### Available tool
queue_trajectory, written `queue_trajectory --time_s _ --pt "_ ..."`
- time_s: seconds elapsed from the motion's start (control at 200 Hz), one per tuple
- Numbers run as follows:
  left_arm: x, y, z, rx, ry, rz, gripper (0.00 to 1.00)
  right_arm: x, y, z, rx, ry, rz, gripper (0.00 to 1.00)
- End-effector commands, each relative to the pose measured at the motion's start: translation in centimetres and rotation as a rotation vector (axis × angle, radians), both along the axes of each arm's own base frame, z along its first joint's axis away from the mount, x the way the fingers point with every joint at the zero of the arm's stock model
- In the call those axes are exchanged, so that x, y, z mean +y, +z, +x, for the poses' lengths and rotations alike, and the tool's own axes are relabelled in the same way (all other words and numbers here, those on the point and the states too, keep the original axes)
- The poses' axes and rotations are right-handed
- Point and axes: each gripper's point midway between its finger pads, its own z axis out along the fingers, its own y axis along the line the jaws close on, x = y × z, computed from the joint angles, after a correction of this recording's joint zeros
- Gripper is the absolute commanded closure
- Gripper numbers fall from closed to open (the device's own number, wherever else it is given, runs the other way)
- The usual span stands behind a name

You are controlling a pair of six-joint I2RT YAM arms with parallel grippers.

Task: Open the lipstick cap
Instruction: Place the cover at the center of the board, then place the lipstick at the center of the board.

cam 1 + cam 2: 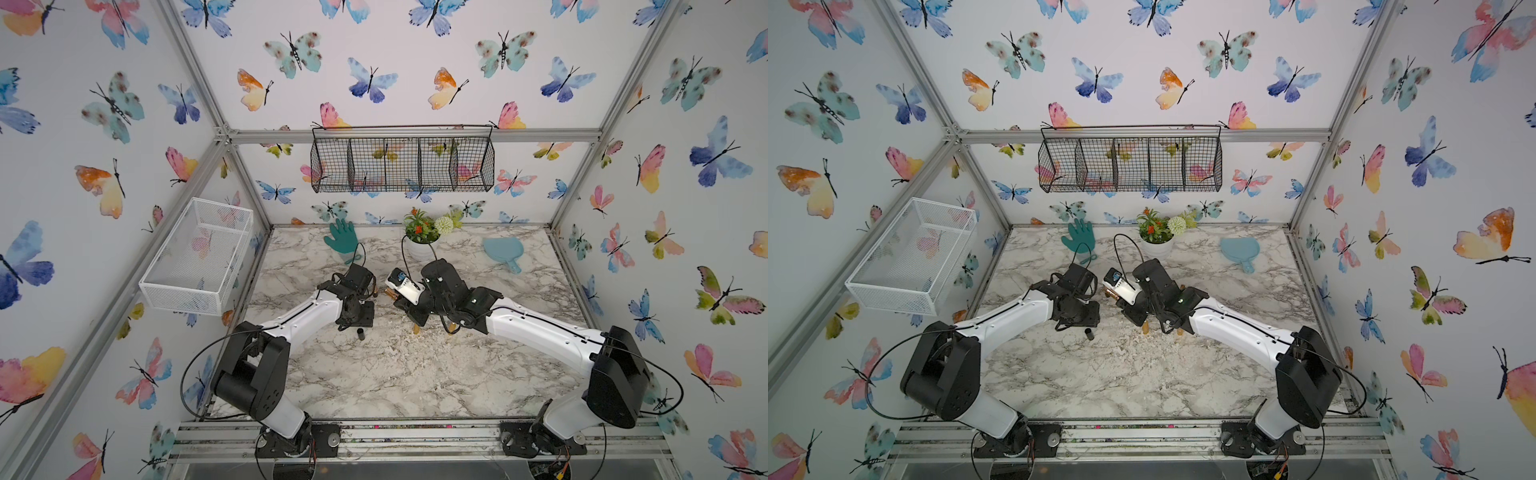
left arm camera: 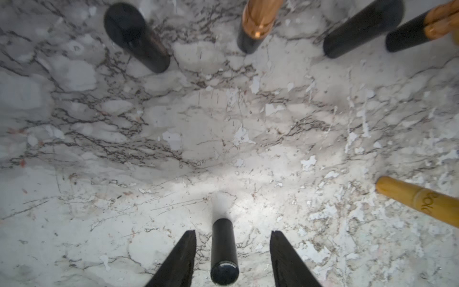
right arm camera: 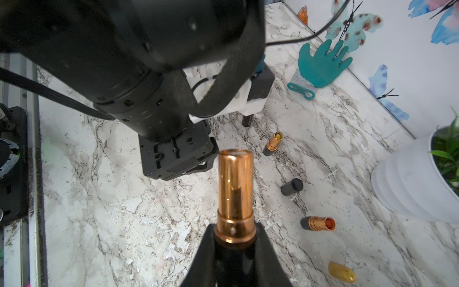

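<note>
Left fingers [image 2: 178, 261] stand apart, clear of the black cap [image 2: 224, 248] upright between them. Right fingers [image 3: 201, 258] clamp the base of the uncapped lipstick [image 3: 234, 188].

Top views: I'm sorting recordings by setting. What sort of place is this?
Probably a staged robot test cell, not a real room: an aluminium frame carries butterfly wallpaper, and the left arm and right arm stand on a rail beside a marble-patterned table.
</note>
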Motion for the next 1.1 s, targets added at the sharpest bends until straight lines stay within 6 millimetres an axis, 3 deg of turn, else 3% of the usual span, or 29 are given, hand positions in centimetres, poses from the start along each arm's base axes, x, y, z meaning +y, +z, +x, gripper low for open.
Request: queue_trajectory --time_s 0.0,0.13,0.22,0.34,0.551,0.741,0.956,1.096 --pt "0.2 4.0 0.2 -0.042 0.017 -0.032 0.46 0.0 -0.7 -0.2 0.011 -0.007 -0.004 0.93" --pt "0.3 8.2 0.7 -0.067 0.066 -0.251 0.45 -0.1 -1.3 -0.3 0.025 -0.013 0.010 0.94" --pt "1.1 10.6 0.8 -0.082 0.093 -0.411 0.39 -0.2 -2.0 -0.3 0.028 -0.020 0.006 0.94" --pt "0.3 12.2 -0.5 -0.041 0.033 -0.646 0.38 0.1 -2.5 -0.4 0.043 -0.012 0.014 0.94" --pt "-1.9 14.9 -1.9 -0.049 -0.074 -0.830 0.37 1.3 -2.7 -0.3 0.072 0.003 0.044 0.94" --pt "-2.6 14.5 -2.3 -0.034 -0.110 -0.835 0.36 2.5 -2.3 -0.2 0.084 0.032 0.073 0.94" --pt "-3.2 11.7 -2.0 0.021 -0.100 -0.780 0.37 3.8 -1.7 -0.2 0.100 0.075 0.091 0.94" --pt "-3.5 11.7 -1.6 0.013 -0.114 -0.778 0.42 4.2 -1.7 -0.4 0.108 0.093 0.095 0.94"
